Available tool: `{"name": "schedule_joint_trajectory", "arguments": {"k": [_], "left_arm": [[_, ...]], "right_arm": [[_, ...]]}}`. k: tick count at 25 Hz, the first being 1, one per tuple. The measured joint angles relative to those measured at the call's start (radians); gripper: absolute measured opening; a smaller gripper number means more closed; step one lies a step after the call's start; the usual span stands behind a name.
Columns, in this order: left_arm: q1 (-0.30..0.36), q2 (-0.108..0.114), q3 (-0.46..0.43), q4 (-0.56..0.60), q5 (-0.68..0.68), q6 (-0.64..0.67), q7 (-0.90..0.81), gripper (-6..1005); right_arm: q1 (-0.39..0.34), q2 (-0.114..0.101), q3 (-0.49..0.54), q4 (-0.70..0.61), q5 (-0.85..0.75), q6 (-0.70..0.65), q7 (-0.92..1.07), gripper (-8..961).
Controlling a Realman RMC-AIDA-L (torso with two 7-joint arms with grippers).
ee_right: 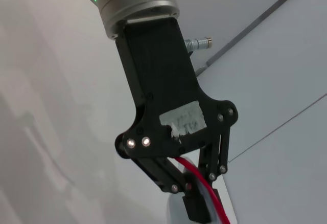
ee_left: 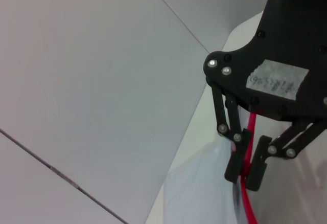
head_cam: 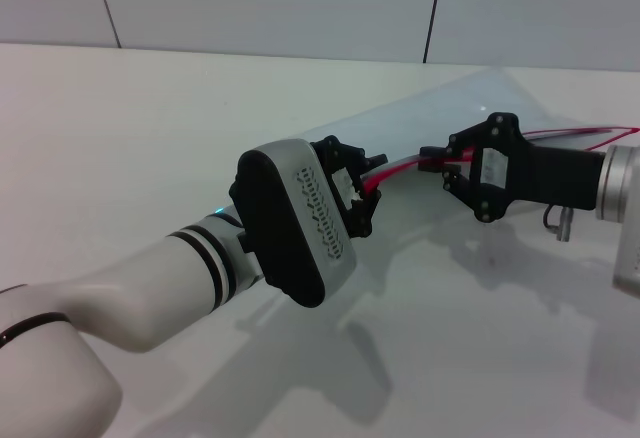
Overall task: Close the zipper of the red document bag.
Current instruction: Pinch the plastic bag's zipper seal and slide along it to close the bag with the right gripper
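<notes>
Zipper [head_cam: 400,165] is the axis here: its red line runs from nine o'clock towards three o'clock across the head view, along the raised edge of the bag [head_cam: 470,108] held above the worktop [head_cam: 120,138]. Left gripper [head_cam: 362,196] has its jaws clamped on the nine o'clock end. Right gripper [head_cam: 447,169], just beside it towards three o'clock, pinches the same line, jaws closed, probably the nearer to the slider.

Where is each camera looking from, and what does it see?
Head view: high on the robot, looking down at both arms, left gripper and right gripper pinching the zipper of the red document bag.
Left wrist view: beside the left gripper, facing the wall.
Right wrist view: beside the right gripper.
All three show the zipper.
</notes>
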Motion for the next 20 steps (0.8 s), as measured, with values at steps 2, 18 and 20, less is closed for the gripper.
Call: {"name": "schedule_joint_trajectory", "arguments": {"k": [2,18,20], "left_arm": [[0.000,0.000,0.000,0.000,0.000,0.000,0.000,53],[0.009,0.000,0.003,0.011,0.000,-0.007,0.009,53],[0.010,0.002,0.006,0.015,0.000,-0.008,0.009,53]], "right_arm": [[-0.001,0.000,0.000,-0.004,0.000,0.000,0.000,80],[-0.028,0.000,0.007,-0.017,0.009,-0.056,0.000,63],[-0.044,-0.001,0.009,-0.036,0.025,-0.063,0.000,63]]}}
